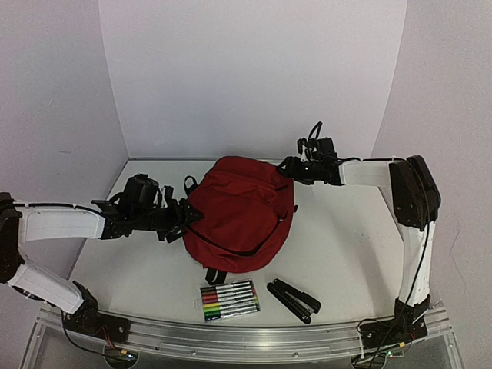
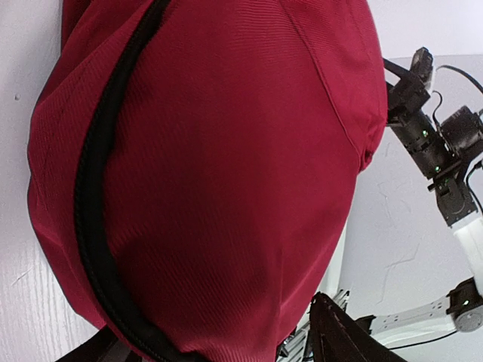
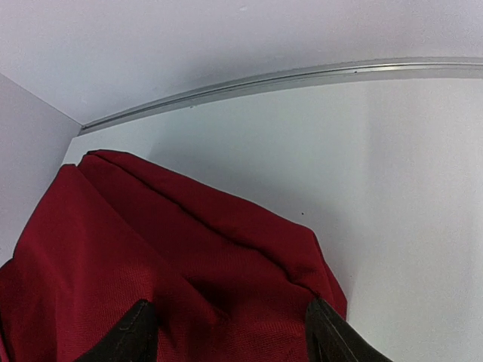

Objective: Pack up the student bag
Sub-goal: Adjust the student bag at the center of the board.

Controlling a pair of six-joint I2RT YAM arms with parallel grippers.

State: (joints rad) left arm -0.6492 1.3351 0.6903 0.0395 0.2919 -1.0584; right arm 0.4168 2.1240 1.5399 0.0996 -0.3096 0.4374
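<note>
The student bag point(image 1: 238, 211) is a dark red backpack lying in the middle of the table, its black zipper point(image 2: 90, 226) closed along the side. My left gripper point(image 1: 178, 219) is at the bag's left edge. In the left wrist view the bag point(image 2: 226, 151) fills the frame and the gripper point(image 2: 219, 348) is open, with its jaws wide apart on either side of the fabric. My right gripper point(image 1: 288, 167) is at the bag's far right corner. In the right wrist view it point(image 3: 230, 343) is open, its jaws straddling a fold of the bag point(image 3: 173, 256).
A clear pack of coloured markers point(image 1: 229, 300) lies near the front edge. A black folded item point(image 1: 294, 300) lies to its right. A black strap end point(image 1: 215, 275) sticks out of the bag's near side. White walls enclose the table at the back and sides.
</note>
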